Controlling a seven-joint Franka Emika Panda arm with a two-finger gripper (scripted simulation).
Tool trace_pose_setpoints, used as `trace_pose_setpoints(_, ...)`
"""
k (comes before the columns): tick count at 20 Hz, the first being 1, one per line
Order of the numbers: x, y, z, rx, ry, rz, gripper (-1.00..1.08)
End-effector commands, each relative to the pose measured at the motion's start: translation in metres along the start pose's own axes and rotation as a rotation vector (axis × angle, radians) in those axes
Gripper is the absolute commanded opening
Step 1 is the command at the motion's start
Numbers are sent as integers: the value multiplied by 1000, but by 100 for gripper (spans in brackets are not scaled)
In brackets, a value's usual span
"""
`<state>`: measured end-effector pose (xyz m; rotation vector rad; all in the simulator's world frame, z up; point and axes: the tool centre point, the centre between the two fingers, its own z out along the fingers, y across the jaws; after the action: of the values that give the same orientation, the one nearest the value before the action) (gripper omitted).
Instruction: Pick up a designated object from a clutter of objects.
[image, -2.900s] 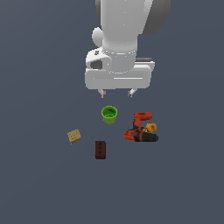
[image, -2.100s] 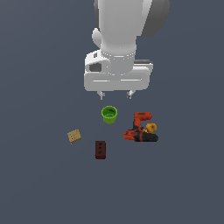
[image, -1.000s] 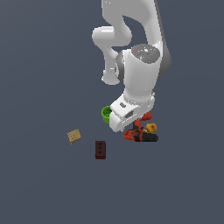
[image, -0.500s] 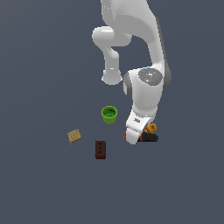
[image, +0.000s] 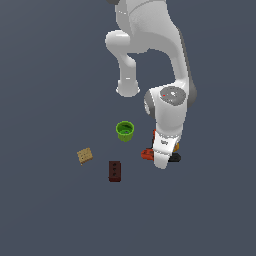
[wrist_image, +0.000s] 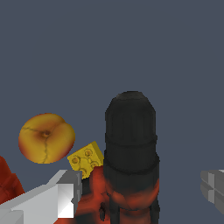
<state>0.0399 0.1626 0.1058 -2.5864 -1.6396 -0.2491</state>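
Drill (wrist_image: 130, 162) lies at exterior view's right of clutter, mostly hidden under the arm; orange ball (wrist_image: 46, 138) and yellow die (wrist_image: 86, 159) crowd just beside one flank, other flank open counter (image: 215, 200); green cup (image: 125, 130), tan block (image: 85, 155), brick (image: 115, 171) well apart; arm bent low; claw (wrist_image: 142, 194) spread, fingers (wrist_image: 57, 197) straddling drill.

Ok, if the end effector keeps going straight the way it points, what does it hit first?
Most likely the drill: its black body sits between the open end effector fingers. Depth is unclear.
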Motion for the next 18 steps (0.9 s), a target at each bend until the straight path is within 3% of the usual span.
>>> trace_pose_setpoints(1, 2, -2, 3, 1, 8, -17, 108)
trace_pose_setpoints(17, 2, -3, 29, 1, 8, -20, 108)
trace_pose_setpoints(18, 2, -3, 29, 1, 8, -20, -100)
